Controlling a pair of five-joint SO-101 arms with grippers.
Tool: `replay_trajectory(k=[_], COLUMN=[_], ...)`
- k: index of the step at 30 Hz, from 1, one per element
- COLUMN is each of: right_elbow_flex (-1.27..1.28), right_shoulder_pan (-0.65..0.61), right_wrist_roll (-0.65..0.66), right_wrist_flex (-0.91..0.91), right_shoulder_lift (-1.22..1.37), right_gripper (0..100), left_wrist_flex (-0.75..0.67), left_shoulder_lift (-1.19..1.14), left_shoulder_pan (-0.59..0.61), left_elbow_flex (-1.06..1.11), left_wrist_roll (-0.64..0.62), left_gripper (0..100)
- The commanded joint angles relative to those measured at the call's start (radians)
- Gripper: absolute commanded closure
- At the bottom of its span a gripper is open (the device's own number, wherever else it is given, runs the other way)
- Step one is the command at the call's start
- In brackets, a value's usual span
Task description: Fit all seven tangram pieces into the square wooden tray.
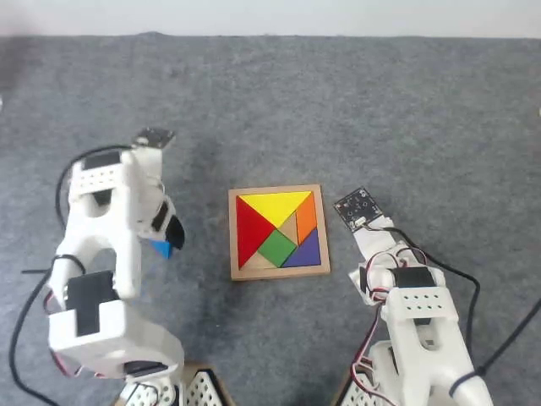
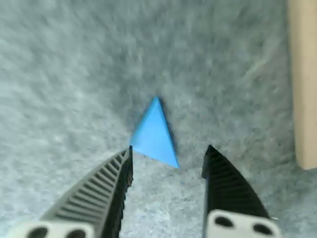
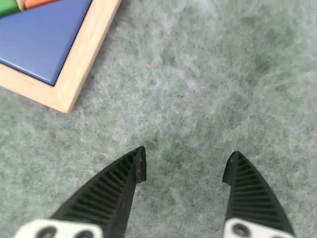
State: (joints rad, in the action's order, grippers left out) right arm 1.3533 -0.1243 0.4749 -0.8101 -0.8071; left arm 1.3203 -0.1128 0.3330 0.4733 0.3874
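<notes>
The square wooden tray (image 1: pixel 278 272) lies mid-table holding yellow (image 1: pixel 275 206), red (image 1: pixel 250 230), green (image 1: pixel 277 248), orange (image 1: pixel 306 216) and purple (image 1: pixel 306 251) pieces. A small light-blue triangle (image 2: pixel 154 134) lies flat on the grey carpet left of the tray, partly under the left arm (image 1: pixel 161 248). My left gripper (image 2: pixel 168 153) hovers open just above it, one finger on each side, not touching. My right gripper (image 3: pixel 188 163) stands open over bare carpet right of the tray's corner (image 3: pixel 64 96), nothing between its fingers.
Grey carpet covers the whole table. The tray's wooden wall (image 2: pixel 303 84) stands well to the right of the blue triangle. Both arm bases sit at the near edge, with cables trailing by the right arm (image 1: pixel 423 321).
</notes>
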Motion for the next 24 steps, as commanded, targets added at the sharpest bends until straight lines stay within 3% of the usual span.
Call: replay_trajectory(k=[1,7,19,24], right_elbow_flex=[-0.006,-0.006,0.005,0.008], right_shoulder_pan=[-0.005,-0.005,-0.005,-0.005], right_wrist_roll=[0.015,0.015,0.015,0.015], right_wrist_flex=[0.012,0.007,0.013,0.015], right_shoulder_lift=[-0.019,-0.019,-0.024,-0.027], right_gripper=[73.5,73.5,73.5,73.5], left_wrist_flex=[-0.055,-0.126,-0.1,-0.094], left_shoulder_lift=[0.058,0.043,-0.204,-0.204], left_shoulder_pan=[0.008,0.003,0.002,0.006], left_elbow_flex=[0.025,0.028,-0.07,-0.068], left_wrist_roll=[-0.003,-0.054,-0.094,-0.091], left_gripper=[77,77,81,90])
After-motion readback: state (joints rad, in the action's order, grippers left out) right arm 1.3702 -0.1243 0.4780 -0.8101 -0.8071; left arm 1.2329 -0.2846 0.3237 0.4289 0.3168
